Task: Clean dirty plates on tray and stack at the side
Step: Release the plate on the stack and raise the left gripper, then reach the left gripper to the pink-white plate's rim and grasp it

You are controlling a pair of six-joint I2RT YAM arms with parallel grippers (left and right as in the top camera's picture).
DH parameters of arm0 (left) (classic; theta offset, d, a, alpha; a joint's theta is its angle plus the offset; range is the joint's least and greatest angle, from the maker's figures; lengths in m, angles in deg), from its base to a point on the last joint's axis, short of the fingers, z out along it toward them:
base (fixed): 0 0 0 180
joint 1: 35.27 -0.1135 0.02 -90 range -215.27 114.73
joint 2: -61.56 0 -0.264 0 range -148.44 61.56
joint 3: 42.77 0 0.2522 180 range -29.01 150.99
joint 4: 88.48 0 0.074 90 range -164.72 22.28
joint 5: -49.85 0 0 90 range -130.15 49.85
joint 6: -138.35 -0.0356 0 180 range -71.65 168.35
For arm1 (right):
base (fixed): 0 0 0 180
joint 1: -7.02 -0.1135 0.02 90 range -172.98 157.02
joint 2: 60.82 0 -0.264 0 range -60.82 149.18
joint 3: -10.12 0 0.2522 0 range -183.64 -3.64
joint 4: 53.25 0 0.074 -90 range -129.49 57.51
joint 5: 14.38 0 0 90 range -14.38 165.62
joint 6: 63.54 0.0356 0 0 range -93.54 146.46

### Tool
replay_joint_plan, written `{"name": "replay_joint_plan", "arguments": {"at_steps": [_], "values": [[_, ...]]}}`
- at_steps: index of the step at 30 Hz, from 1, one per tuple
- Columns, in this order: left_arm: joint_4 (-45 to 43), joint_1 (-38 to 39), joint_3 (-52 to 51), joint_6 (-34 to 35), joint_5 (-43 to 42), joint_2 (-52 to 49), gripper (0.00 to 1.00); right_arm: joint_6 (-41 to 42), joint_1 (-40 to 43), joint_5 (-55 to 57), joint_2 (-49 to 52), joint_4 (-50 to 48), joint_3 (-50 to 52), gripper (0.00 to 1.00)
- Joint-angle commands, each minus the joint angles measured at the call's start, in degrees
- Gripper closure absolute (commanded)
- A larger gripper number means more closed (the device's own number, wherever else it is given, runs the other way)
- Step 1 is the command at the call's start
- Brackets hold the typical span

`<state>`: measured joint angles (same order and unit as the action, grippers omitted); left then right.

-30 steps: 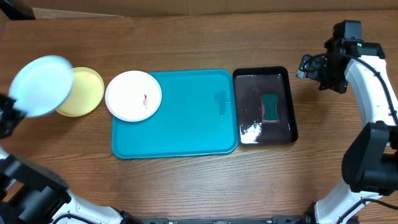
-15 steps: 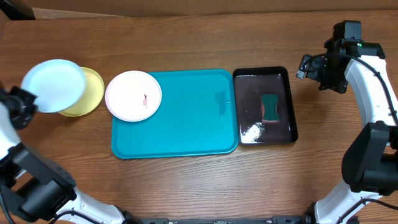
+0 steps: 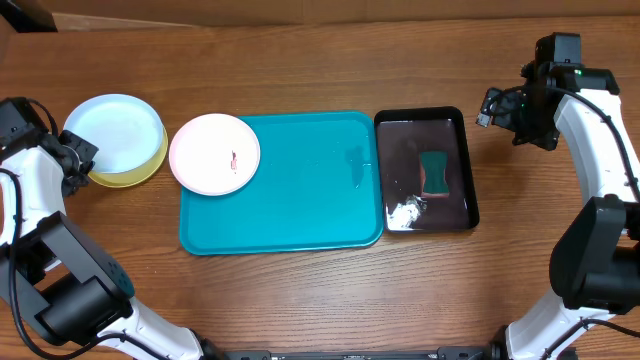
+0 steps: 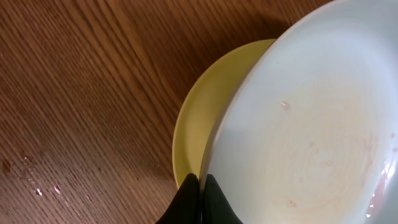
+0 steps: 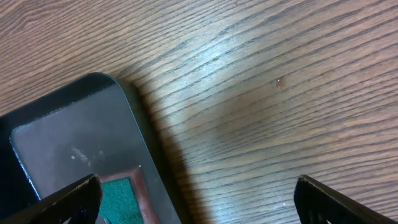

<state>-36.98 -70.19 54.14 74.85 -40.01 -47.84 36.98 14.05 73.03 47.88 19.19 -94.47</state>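
Overhead, the pale blue plate (image 3: 113, 133) is over the yellow plate (image 3: 130, 178), left of the tray (image 3: 300, 190). The left gripper (image 4: 200, 185) pinches its rim. A second ago it hung farther left. The white plate (image 3: 214, 153) overlaps the tray's left edge. The right gripper (image 3: 488, 106), fingers spread, hovers unmoved beside the black tray (image 3: 400, 150).

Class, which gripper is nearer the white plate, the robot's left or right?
Left. The left gripper grips the pale blue plate just beside the white plate; the right gripper hangs beyond the black tray.
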Motion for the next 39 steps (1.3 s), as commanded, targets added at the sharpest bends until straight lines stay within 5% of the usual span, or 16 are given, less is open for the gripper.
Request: {"name": "replay_joint_plan", "arguments": {"at_steps": [1,7,8,9,10,11,18,29,39], "values": [[-1.7,-0.3,-1.9,1.5,1.7,1.3,0.96,0.1,-0.3,-0.1,-0.3,-0.1,-0.3,0.00],[-2.7,-0.3,-2.3,1.4,1.9,0.9,0.96,0.1,-0.3,-0.1,-0.3,-0.1,-0.3,0.00],[-2.8,-0.2,-2.3,1.4,1.7,0.9,0.85,0.1,-0.3,-0.1,-0.3,-0.1,-0.3,0.00],[-2.8,-0.2,-2.3,1.4,1.6,0.9,0.55,0.1,-0.3,-0.1,-0.3,-0.1,-0.3,0.00],[-2.5,-0.2,-2.3,1.2,-0.1,0.9,0.12,0.1,-0.3,-0.1,-0.3,-0.1,-0.3,0.00],[-1.8,-0.2,-2.1,-1.0,-4.0,0.9,0.00,0.1,-0.3,-0.1,-0.3,-0.1,-0.3,0.00],[6.2,3.0,-0.9,-2.1,-12.1,5.8,0.13,0.1,-0.3,-0.1,-0.3,-0.1,-0.3,0.00],[13.5,14.4,-0.9,-0.5,-10.3,24.2,0.06,0.1,-0.3,-0.1,-0.3,-0.1,-0.3,0.00],[21.9,24.5,-0.9,0.4,-10.0,26.3,0.06,0.1,-0.3,-0.1,-0.3,-0.1,-0.3,0.00]]}}
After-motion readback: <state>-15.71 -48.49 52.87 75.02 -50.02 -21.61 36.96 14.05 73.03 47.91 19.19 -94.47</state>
